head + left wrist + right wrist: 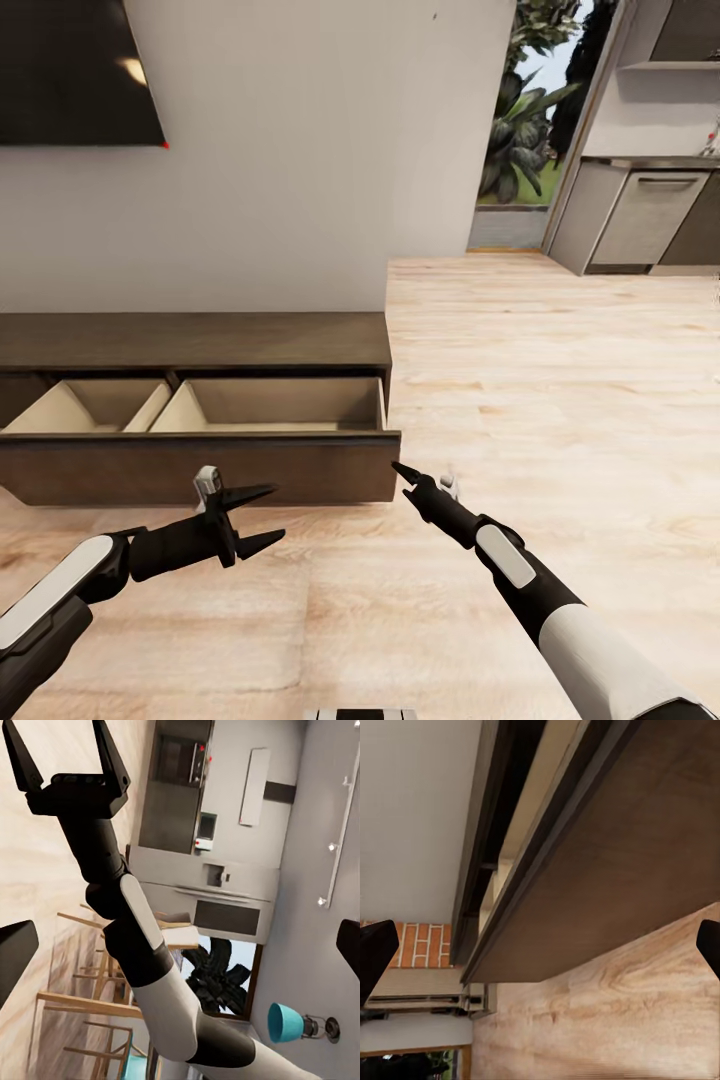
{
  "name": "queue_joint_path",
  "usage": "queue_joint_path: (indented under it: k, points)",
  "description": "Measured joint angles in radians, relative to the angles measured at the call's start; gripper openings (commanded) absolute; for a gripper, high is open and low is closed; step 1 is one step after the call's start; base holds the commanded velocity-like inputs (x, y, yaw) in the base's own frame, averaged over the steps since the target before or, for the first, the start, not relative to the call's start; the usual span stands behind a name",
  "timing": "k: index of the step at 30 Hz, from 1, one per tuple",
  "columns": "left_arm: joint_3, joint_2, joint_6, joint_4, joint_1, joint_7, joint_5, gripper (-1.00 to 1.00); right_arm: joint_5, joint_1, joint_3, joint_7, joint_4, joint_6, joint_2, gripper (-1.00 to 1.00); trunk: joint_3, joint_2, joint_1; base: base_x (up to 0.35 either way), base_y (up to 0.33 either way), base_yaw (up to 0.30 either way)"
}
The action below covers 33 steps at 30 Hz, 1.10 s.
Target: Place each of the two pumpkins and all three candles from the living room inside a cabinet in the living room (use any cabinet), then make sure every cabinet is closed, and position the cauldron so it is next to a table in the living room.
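With both the left gripper (262,518) and the right gripper (398,467) spread and empty, the open cabinet (200,465) drawer looks stiff and handleless, best pushed on its flat front.

We take the cabinet (190,345) as our landmark: it stands on the floor (520,400) against the wall (300,180), with its drawer (200,465) pulled out toward us. Inside the drawer a divider (165,405) splits it into two compartments side by side. Above the cabinet's left part a screen (75,70) hangs on the wall. In front of the drawer are our left gripper (265,520) and, off its right corner, our right gripper (405,470). Far right of the cabinet and behind it stand the kitchen units (640,220).
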Motion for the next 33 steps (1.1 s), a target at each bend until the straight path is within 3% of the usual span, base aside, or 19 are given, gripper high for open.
queue_joint_path:
  k: [3, 11, 33]
  points:
    - [-0.001, 0.001, 0.000, -0.012, 0.000, 0.001, -0.005, 1.00, 0.000, 0.000, 0.000, 0.000, 0.001, 0.000, 0.000, 1.00, 0.009, 0.021, -0.012, -0.061, 0.000, 0.000]
    - [-0.005, 0.006, -0.002, -0.054, 0.000, 0.002, -0.017, 1.00, -0.001, 0.000, 0.000, -0.001, 0.002, 0.000, 0.002, 1.00, 0.012, 0.021, -0.012, -0.033, -0.010, 0.069]
    - [-0.009, 0.005, -0.003, -0.059, 0.000, 0.002, -0.019, 1.00, 0.001, 0.000, 0.000, -0.001, 0.002, 0.000, 0.003, 1.00, 0.033, 0.021, -0.012, -0.235, -0.142, 0.236]
